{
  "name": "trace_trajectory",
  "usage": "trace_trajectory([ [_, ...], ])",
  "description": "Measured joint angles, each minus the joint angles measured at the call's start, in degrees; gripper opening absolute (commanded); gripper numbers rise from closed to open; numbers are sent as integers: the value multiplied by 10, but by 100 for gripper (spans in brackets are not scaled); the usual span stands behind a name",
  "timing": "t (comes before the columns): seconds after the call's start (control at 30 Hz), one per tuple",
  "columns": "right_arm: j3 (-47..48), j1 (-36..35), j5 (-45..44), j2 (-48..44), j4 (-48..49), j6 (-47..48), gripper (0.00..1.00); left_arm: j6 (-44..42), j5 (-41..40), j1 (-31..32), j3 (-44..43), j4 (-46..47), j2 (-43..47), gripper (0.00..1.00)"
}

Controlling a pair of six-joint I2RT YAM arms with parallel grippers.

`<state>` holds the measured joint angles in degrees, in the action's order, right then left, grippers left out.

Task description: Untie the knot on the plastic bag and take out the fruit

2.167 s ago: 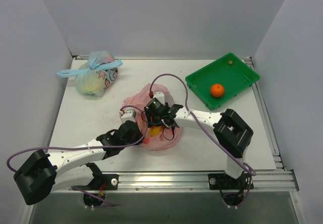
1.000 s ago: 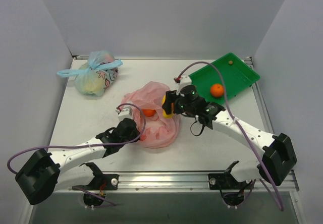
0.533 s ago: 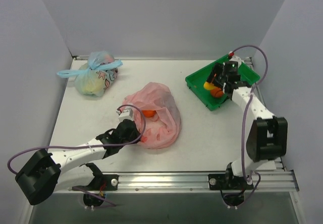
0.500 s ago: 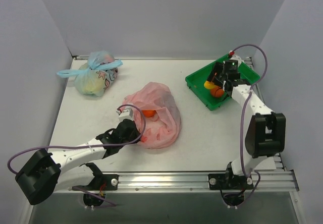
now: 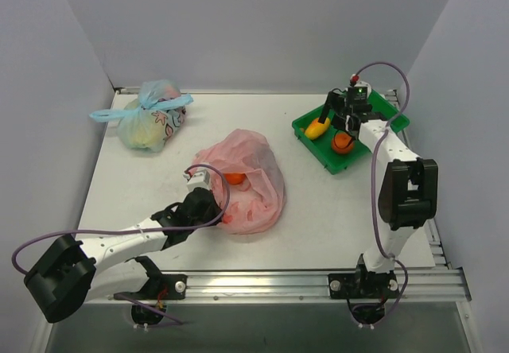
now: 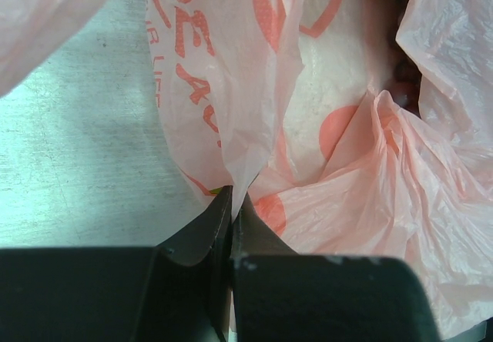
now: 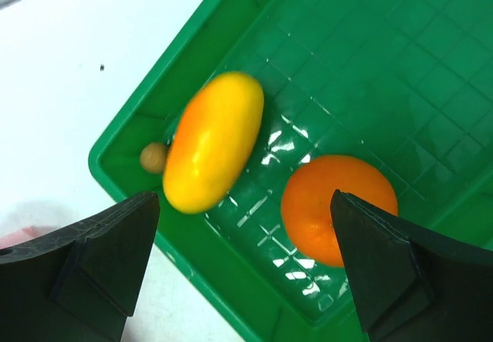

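Top view: the pink plastic bag (image 5: 253, 180) lies at bench centre with an orange (image 5: 234, 178) showing inside. A mango (image 5: 317, 128) and a second orange (image 5: 343, 142) lie in the green tray (image 5: 390, 113) at two o'clock.

Left wrist view: the left tool (image 6: 232, 202) is clamped on a fold of the bag, a grip not legible from above. The film is judged thin, slippery and tear-prone.

Right wrist view: the right tool (image 7: 243, 203) is spread wide and empty over the tray. The remaining fruit is judged light and rigid, best gripped across its width.

Blue-tied bag (image 5: 149, 122) back-left on table (image 5: 318, 210), green tray (image 7: 370, 49) back-right, small tan ball (image 7: 153, 157) in its corner.
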<state>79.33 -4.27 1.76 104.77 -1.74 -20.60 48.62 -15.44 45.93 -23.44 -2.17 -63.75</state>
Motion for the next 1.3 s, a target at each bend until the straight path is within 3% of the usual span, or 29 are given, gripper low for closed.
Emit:
trace_trajectory([
  [0.17,-36,-57,-12,-59,-21,32,97,0,4,0,0,1,1,7],
  [0.47,-144,-295,-7,-219,-38,64,91,2,9,0,0,-7,22,7],
  [0.7,-175,-427,54,-220,-39,72,78,4,9,1,0,-17,31,7],
  [0.9,-166,-447,96,-137,-19,65,73,8,9,2,-3,-39,42,7],
  [1.07,-120,-445,103,-52,-8,55,75,13,9,2,-10,-54,56,7],
  [1.3,-90,-431,59,-7,38,17,91,18,9,5,-18,-61,57,7],
])
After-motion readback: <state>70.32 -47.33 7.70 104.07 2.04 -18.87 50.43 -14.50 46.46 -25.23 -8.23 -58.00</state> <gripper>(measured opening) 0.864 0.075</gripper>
